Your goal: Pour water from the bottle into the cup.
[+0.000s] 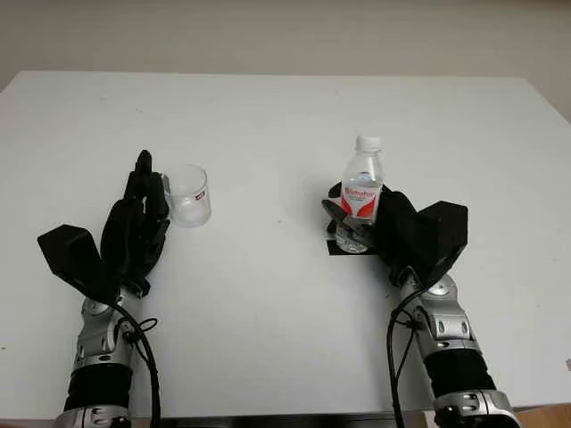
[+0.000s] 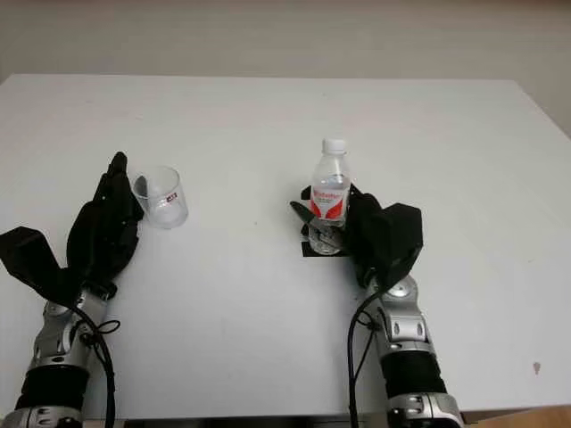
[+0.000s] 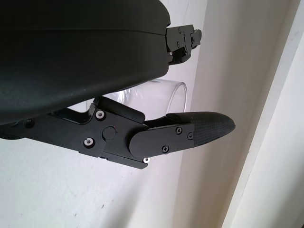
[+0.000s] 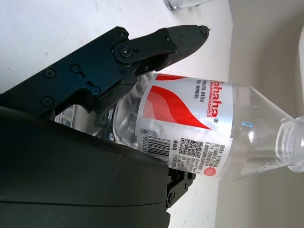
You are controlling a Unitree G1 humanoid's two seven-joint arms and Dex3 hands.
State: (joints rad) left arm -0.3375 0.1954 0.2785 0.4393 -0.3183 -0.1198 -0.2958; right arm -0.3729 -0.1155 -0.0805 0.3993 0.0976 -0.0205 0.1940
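A clear plastic water bottle (image 1: 361, 192) with a red and white label and a white top stands upright on the white table, right of centre. My right hand (image 1: 351, 227) is shut on its lower half; in the right wrist view a finger (image 4: 156, 45) curls over the crinkled body of the bottle (image 4: 199, 123). A short clear cup (image 1: 189, 196) stands upright left of centre. My left hand (image 1: 147, 192) is open right beside the cup's left side, and in the left wrist view the cup (image 3: 156, 92) shows just behind a finger (image 3: 199, 130).
The white table (image 1: 268, 303) stretches bare between cup and bottle and far behind them. A small black mark (image 1: 335, 248) lies under the bottle's base. A pale wall runs along the table's far edge.
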